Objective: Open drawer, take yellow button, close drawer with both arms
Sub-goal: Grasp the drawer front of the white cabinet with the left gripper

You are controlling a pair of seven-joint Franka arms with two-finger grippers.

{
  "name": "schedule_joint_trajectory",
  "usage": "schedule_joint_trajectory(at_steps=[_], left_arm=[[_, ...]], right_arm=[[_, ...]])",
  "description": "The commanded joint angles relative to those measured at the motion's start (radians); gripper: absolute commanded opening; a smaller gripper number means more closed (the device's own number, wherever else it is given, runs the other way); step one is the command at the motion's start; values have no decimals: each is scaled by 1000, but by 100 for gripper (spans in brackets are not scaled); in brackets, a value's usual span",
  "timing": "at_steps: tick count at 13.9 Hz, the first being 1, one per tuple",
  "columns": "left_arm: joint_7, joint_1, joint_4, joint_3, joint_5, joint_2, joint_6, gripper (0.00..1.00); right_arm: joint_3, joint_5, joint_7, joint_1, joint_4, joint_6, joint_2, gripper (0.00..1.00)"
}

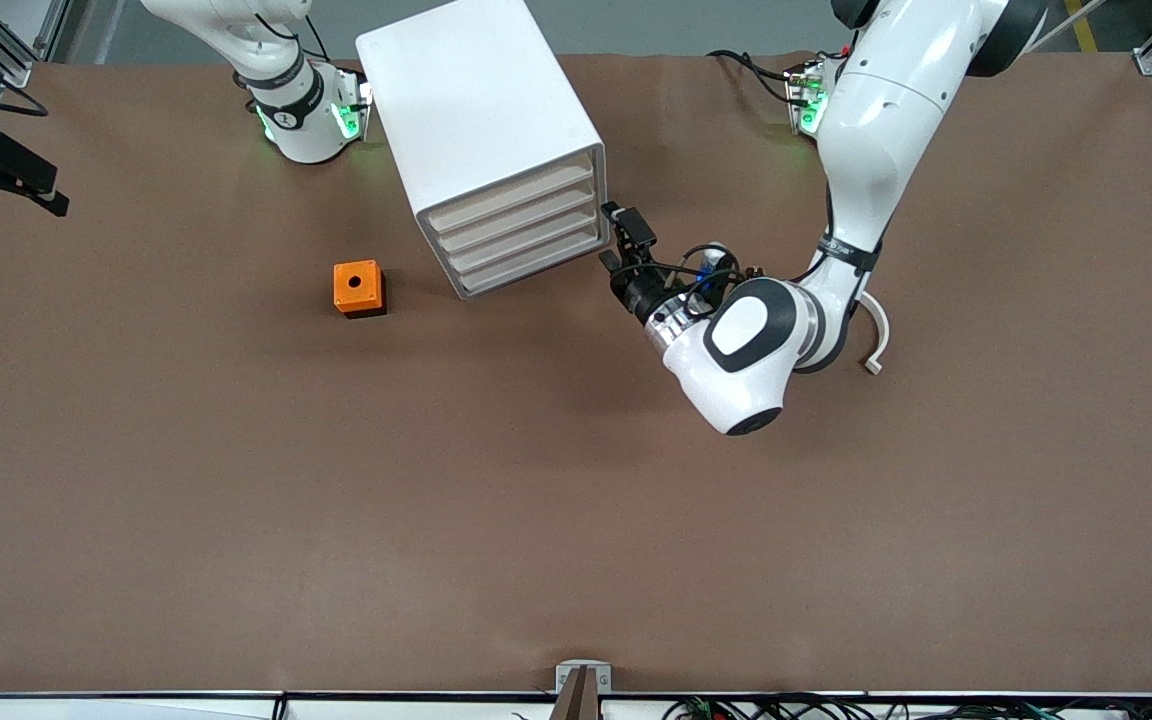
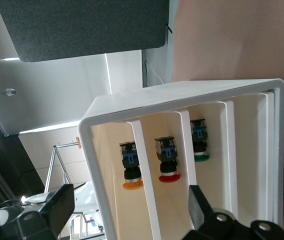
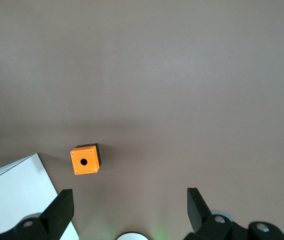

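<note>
Both end effectors have their fingers spread wide and hold nothing. Going from the right arm's end of the surface [image 1: 236, 500]: the right end effector [image 3: 127, 210] waits high up, looking down on an orange cube [image 1: 358, 288]. Next comes the white cabinet [image 1: 481, 120], all four drawers shut. The left end effector [image 1: 626, 240] sits just in front of it. The button [image 2: 132, 170] with the orange cap rests inside the top drawer [image 1: 511, 192]. I think the left fingers should hook that drawer's front edge squarely, then pull straight and slowly so the cabinet stays put.
</note>
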Motion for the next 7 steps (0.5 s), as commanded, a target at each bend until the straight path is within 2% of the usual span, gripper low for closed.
schedule_joint_trajectory(at_steps=[1,4,7], left_arm=[[-26,-44,26,4,-18,27,-4,85],[-25,-79,24,4,-18,34,-4,66],[-17,-118,21,4,-15,34,-4,59]], right_arm=[[3,9,-14,-11,22,-9,17,100],[2,8,-14,-16,27,-3,48,100],[2,-5,-14,-15,27,12,60,100]])
